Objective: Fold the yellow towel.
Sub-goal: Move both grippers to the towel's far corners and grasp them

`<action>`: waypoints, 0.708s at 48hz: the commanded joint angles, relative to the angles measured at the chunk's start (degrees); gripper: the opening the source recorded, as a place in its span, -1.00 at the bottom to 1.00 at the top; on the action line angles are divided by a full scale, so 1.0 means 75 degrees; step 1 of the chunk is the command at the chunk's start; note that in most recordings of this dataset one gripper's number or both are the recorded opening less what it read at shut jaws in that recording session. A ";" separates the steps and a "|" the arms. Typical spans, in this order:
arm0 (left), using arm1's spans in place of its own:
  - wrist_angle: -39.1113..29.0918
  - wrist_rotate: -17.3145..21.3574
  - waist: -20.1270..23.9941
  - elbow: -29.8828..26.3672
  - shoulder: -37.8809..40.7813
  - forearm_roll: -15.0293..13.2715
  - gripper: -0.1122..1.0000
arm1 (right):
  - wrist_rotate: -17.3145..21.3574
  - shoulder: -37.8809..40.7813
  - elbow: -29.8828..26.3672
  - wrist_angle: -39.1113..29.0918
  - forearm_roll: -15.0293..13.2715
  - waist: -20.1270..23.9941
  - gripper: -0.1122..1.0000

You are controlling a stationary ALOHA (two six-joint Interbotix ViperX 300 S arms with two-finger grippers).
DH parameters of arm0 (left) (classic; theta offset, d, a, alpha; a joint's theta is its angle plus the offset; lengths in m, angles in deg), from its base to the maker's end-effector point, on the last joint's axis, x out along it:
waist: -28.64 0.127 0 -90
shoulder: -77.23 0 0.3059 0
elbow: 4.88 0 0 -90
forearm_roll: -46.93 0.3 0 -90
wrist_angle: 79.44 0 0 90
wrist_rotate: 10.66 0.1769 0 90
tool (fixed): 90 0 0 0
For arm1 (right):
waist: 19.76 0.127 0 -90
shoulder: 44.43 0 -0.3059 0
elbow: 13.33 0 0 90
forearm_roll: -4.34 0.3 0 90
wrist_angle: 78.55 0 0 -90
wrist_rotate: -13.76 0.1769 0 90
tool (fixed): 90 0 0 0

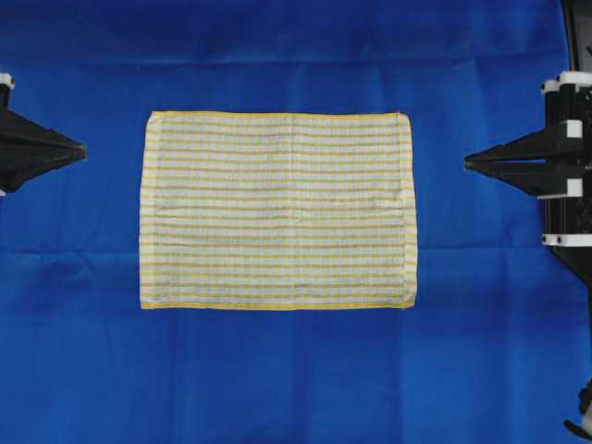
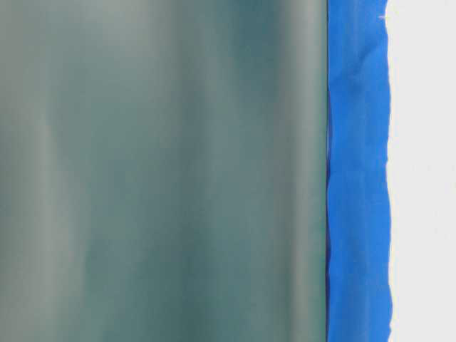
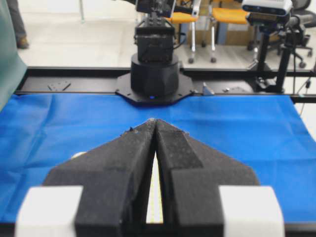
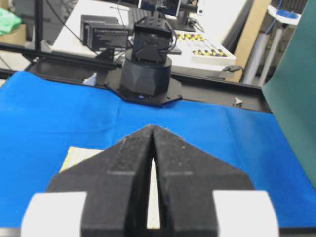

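Yellow towel lying flat, both grippers waiting at the sides

The yellow towel (image 1: pixel 277 210) is lying spread out, unfolded, in the middle of the blue cloth (image 1: pixel 277 370). The left gripper (image 1: pixel 81 148) is hovering well to its left and the right gripper (image 1: pixel 468 161) well to its right, each with jaws pressed together, holding nothing.

Big plain blue cloth (image 1: pixel 277 379) spread flat across the whole work surface, few soft creases. Dark green backdrop sheet (image 2: pixel 164 171) filling most of the table-level view, blurry. Orange-seated chairs (image 3: pixel 182 19) out on the floor behind. Screwdriver set (image 4: pixel 207 52) sitting on a white bench further back.
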 commanded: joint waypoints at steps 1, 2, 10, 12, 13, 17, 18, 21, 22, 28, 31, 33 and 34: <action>-0.0164 0.0035 0.0012 -0.0141 0.0129 -0.0293 -0.80 | 0.0047 0.0105 -0.0223 -0.0023 0.0000 0.0012 -0.80; -0.0223 0.0035 0.0000 -0.0141 0.0129 -0.0293 -0.80 | 0.0035 0.0129 -0.0246 -0.0082 0.0012 0.0000 -0.80; -0.0480 0.0094 0.0070 -0.0152 0.0258 -0.0281 -0.80 | 0.0035 0.0352 -0.0469 -0.0645 0.0023 -0.0164 -0.80; -0.0480 0.0129 0.0141 -0.0141 0.0340 -0.0281 -0.80 | 0.0047 0.0434 -0.0492 -0.0727 0.0059 -0.0281 -0.80; -0.0480 0.0164 0.0164 -0.0129 0.0387 -0.0293 -0.80 | 0.0047 0.0492 -0.0480 -0.0773 0.0082 -0.0363 -0.80; -0.0457 0.0246 0.0422 -0.0117 0.0691 -0.0293 -0.80 | 0.0047 0.0738 -0.0469 -0.0820 0.0223 -0.0750 -0.80; -0.0445 0.0258 0.0492 -0.0117 0.0785 -0.0293 -0.80 | 0.0047 0.0809 -0.0469 -0.0820 0.0258 -0.0844 -0.80; -0.0422 0.0270 0.0785 -0.0105 0.1102 -0.0293 -0.80 | 0.0047 0.1043 -0.0434 -0.0832 0.0363 -0.1148 -0.80; -0.0422 0.0270 0.0867 -0.0105 0.1195 -0.0281 -0.80 | 0.0047 0.1125 -0.0434 -0.0832 0.0398 -0.1242 -0.80; -0.0328 0.0281 0.1348 -0.0117 0.1816 -0.0293 -0.79 | 0.0047 0.1688 -0.0410 -0.0855 0.0527 -0.1805 -0.79; -0.0223 0.0293 0.1535 -0.0117 0.2133 -0.0293 -0.75 | 0.0047 0.2086 -0.0445 -0.0855 0.0539 -0.2109 -0.76; -0.0117 0.0293 0.1641 -0.0117 0.2355 -0.0293 -0.65 | 0.0047 0.2344 -0.0469 -0.0867 0.0551 -0.2262 -0.66; -0.0047 0.0293 0.1688 -0.0117 0.2461 -0.0281 -0.58 | 0.0047 0.2473 -0.0480 -0.0867 0.0562 -0.2344 -0.57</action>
